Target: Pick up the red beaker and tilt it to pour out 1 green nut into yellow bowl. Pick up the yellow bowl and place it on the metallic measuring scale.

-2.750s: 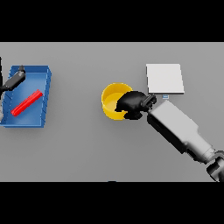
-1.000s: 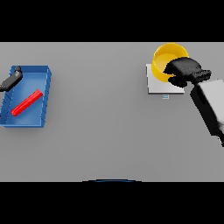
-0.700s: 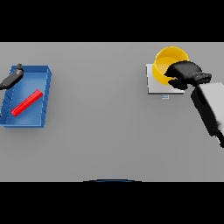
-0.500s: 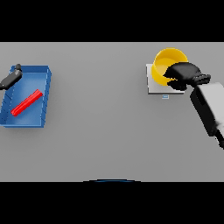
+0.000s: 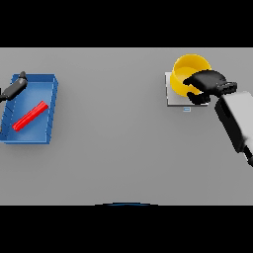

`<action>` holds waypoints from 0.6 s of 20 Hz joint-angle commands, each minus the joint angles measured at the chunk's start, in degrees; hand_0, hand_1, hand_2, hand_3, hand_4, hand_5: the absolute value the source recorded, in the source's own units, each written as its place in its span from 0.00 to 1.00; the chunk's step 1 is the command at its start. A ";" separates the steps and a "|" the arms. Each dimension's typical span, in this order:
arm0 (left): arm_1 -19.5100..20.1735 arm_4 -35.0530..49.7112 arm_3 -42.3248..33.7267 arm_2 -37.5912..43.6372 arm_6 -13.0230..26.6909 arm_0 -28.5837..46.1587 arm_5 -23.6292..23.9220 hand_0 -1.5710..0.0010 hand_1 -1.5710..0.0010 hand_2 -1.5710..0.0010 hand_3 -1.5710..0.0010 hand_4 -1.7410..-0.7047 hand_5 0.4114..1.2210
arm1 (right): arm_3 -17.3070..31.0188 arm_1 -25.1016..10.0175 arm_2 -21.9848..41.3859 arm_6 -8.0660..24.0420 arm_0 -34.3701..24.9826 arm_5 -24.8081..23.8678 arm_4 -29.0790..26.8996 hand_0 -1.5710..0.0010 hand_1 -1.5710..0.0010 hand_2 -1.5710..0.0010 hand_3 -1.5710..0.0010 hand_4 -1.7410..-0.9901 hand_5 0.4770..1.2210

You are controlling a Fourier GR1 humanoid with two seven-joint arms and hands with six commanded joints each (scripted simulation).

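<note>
- Right hand (image 5: 205, 84) gripped the bowl (image 5: 188, 69) rim, holding it over the scale (image 5: 173, 99) for set-down.
- Left hand (image 5: 15, 87) hovered at the tray (image 5: 49, 113) corner; its grip couldn't be told.
- Beaker (image 5: 29, 116) lay in the tray.

Grey table (image 5: 118, 148). Directly on it: blue tray (image 5: 47, 116) near the left edge; metallic scale (image 5: 174, 98) at the far right. The two stand well apart.

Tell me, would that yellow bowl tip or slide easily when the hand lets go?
Probably stiff: the yellow bowl keeps its round shape in the right hand. It overhangs the scale, so it might tip. Its smooth-looking wall could be slippery.
</note>
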 commanded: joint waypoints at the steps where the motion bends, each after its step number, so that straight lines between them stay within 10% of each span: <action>1: 0.20 0.01 0.63 0.18 0.02 -0.21 -0.23 1.00 1.00 1.00 1.00 0.98 0.31 | 0.00 -0.37 0.35 -1.28 -0.02 -0.09 0.24 0.79 0.82 0.76 0.68 0.24 0.58; 12: -0.30 -0.47 0.66 -0.22 -0.79 -0.20 0.21 1.00 1.00 1.00 1.00 0.98 0.31 | 2.14 0.39 -0.59 -0.77 -0.41 -0.36 -0.35 0.98 0.98 0.98 0.89 0.33 0.37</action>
